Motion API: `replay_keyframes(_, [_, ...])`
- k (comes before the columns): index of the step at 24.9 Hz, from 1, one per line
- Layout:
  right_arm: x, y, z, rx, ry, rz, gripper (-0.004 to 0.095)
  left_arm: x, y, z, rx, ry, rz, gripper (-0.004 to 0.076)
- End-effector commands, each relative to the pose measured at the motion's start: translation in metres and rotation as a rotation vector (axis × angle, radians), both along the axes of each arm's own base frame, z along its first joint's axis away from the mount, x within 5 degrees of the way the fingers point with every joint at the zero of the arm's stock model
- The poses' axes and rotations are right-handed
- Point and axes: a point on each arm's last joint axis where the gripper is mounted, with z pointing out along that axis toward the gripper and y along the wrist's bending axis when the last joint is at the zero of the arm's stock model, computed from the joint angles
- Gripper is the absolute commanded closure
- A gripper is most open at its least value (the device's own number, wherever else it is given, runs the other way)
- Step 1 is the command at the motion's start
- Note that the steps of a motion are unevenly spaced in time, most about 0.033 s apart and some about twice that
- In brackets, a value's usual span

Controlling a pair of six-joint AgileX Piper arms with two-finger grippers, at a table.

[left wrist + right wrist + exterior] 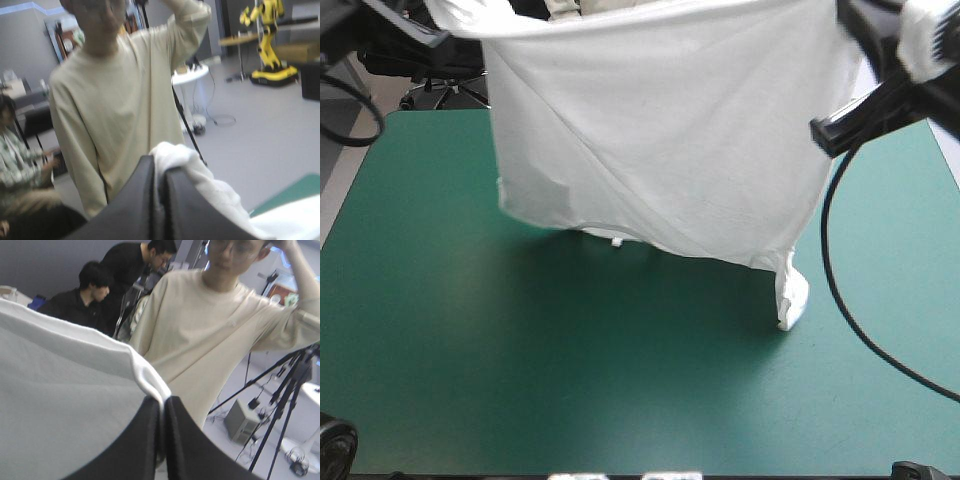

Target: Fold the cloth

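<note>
The white T-shirt [660,130] hangs stretched between both raised arms, high over the far half of the teal-green table [520,350]. Its lower hem trails near the cover, and one sleeve [791,295] droops to the table on the right side. My left gripper [160,170] is shut on the T-shirt, a bunched white fold [200,180] spilling beside its black fingers. My right gripper [163,402] is shut on the T-shirt too, pinching a hemmed edge [145,372], with the sheet [60,405] stretching off to one side. In the high view the left gripper lies out of the picture, and the right one shows at the top edge near the upper-right corner.
The near half of the teal-green cover [570,400] lies bare below the hanging shirt. A small white tag [617,241] dangles under the hem near the middle.
</note>
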Motion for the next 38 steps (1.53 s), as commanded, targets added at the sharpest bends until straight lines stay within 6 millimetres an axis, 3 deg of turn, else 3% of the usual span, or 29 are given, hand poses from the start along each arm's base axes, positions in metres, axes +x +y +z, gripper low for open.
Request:
replay_keyframes(1, [-0.015,-0.025,0.034,0.048,-0.231,-0.042,0.0921,-0.052,0.019,0.035,-0.128,-0.292,-0.003,0.0741])
replay_keyframes(6, [-0.026,-0.038,0.050,0.101,-0.362,-0.048,0.0921,-0.081,0.030,0.051,-0.192,-0.478,0.011,0.0741])
replay_keyframes(11, [-0.025,-0.038,0.053,0.101,-0.399,-0.080,0.0921,-0.078,0.031,0.052,-0.182,-0.497,0.033,0.0741])
replay_keyframes(14, [-0.013,-0.030,0.046,0.054,-0.343,-0.151,0.0921,-0.059,0.026,0.046,-0.138,-0.445,0.072,0.0741])
replay_keyframes(17, [0.005,-0.019,0.038,0.024,-0.270,-0.281,0.0921,-0.027,0.019,0.036,-0.121,-0.347,0.102,0.0741])
replay_keyframes(19, [0.013,-0.013,0.035,0.040,-0.253,-0.314,0.0926,0.000,0.013,0.025,-0.099,-0.267,0.142,0.0741])
replay_keyframes(20, [0.021,-0.006,0.033,0.030,-0.251,-0.299,0.0926,0.032,0.006,0.012,-0.073,-0.194,0.185,0.0741])
replay_keyframes(22, [0.036,0.004,0.026,0.028,-0.201,-0.262,0.0926,0.057,0.001,0.001,-0.076,-0.146,0.220,0.0741])
replay_keyframes(24, [0.061,0.007,0.014,0.006,-0.134,-0.287,0.0926,0.086,-0.005,-0.012,-0.072,-0.114,0.263,0.0741])
replay_keyframes(25, [0.095,0.007,0.003,0.026,-0.092,-0.275,0.0926,0.107,-0.013,-0.022,-0.070,-0.117,0.260,0.0741])
replay_keyframes(29, [0.156,-0.003,-0.015,0.133,-0.074,-0.190,0.0926,0.137,-0.024,-0.033,-0.034,-0.226,0.274,0.0741])
replay_keyframes(30, [0.181,-0.010,-0.020,0.186,-0.115,-0.153,0.0926,0.149,-0.027,-0.033,-0.040,-0.318,0.271,0.0741])
replay_keyframes(31, [0.191,-0.017,-0.016,0.231,-0.202,-0.147,0.0926,0.154,-0.025,-0.030,-0.080,-0.396,0.255,0.0741])
replay_keyframes(33, [0.189,-0.030,-0.003,0.282,-0.367,-0.170,0.0926,0.149,-0.025,-0.019,-0.135,-0.594,0.217,0.0741])
replay_keyframes(35, [0.173,-0.034,0.014,0.301,-0.495,-0.173,0.0926,0.144,-0.021,-0.013,-0.143,-0.672,0.217,0.0741])
replay_keyframes(37, [0.170,-0.032,0.014,0.295,-0.442,-0.152,0.0926,0.148,-0.020,-0.017,-0.126,-0.619,0.236,0.0741])
replay_keyframes(38, [0.178,-0.029,0.006,0.274,-0.383,-0.150,0.0926,0.154,-0.018,-0.021,-0.110,-0.569,0.253,0.0741])
